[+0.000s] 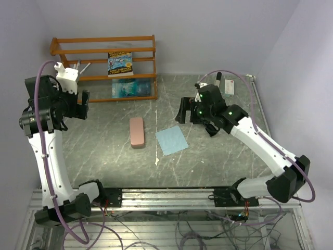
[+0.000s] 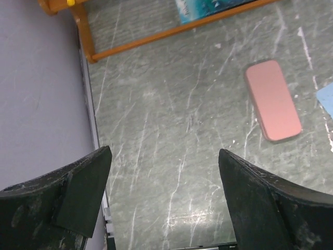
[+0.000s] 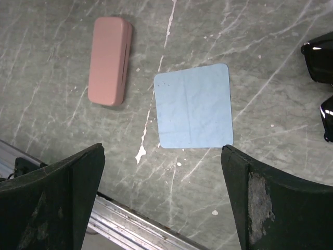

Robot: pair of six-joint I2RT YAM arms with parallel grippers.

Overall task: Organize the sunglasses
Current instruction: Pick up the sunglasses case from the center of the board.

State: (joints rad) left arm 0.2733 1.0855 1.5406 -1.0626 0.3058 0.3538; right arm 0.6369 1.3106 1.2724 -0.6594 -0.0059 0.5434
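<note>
Counting two claws, both spread apart and empty: left gripper at the table's 9 o'clock, right gripper near 2 o'clock. One pair of black sunglasses lies on the table at the blue cloth's 3 o'clock, cut off by the right wrist view's edge. One cloth. One pink case lies at the cloth's 10 o'clock. One wooden rack at 11 o'clock holds two books.

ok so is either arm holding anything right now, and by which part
Nothing is held. The left fingers and the right fingers stand open and empty; the pink glasses case and blue cloth lie untouched.
</note>
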